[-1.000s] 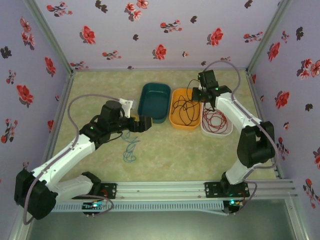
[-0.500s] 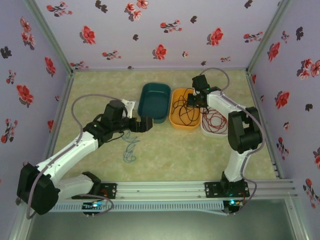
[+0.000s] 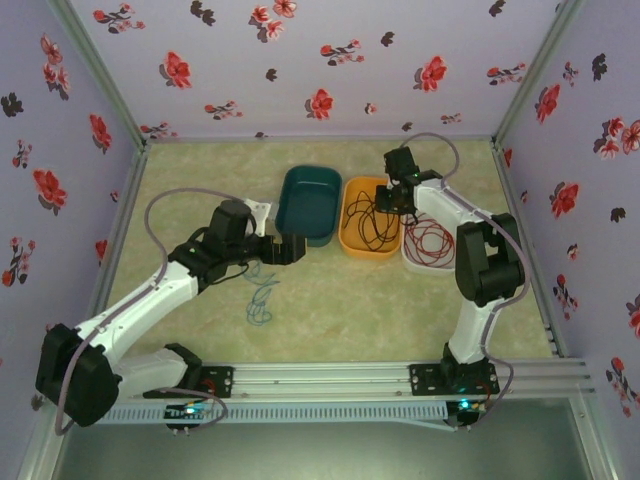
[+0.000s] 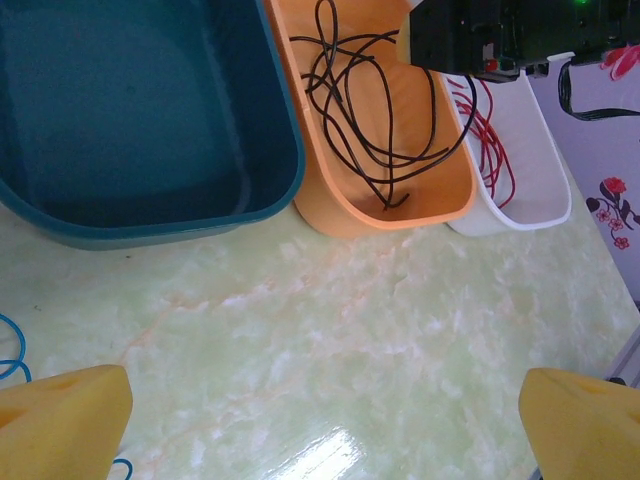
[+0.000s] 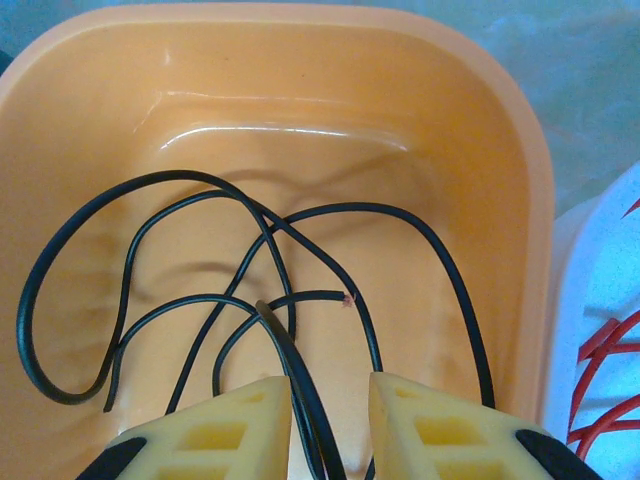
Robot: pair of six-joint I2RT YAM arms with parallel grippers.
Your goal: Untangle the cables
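A black cable (image 5: pixel 355 207) lies in loose loops inside the orange tray (image 5: pixel 300 25). My right gripper (image 5: pixel 330 395) hangs just above it, open a little. One strand runs up between the fingers, along the left one, with a gap to the right one. From above, the right gripper (image 3: pixel 392 200) sits over the orange tray's far right corner. A red cable (image 3: pixel 432 240) is coiled in the white tray (image 3: pixel 455 262). A blue-teal cable (image 3: pixel 258 300) lies loose on the table. My left gripper (image 3: pixel 290 248) hovers wide open and empty over bare table, in front of the teal tray (image 3: pixel 285 215).
The three trays stand side by side at mid-table. The teal tray (image 4: pixel 150 215) holds nothing. In the left wrist view the blue-teal cable (image 4: pixel 8 350) shows at the left edge. Patterned walls close in the table on three sides, and a metal rail runs along the near edge.
My right arm has come down lower over the orange tray, and its jaws have parted from shut. The left arm has barely moved.
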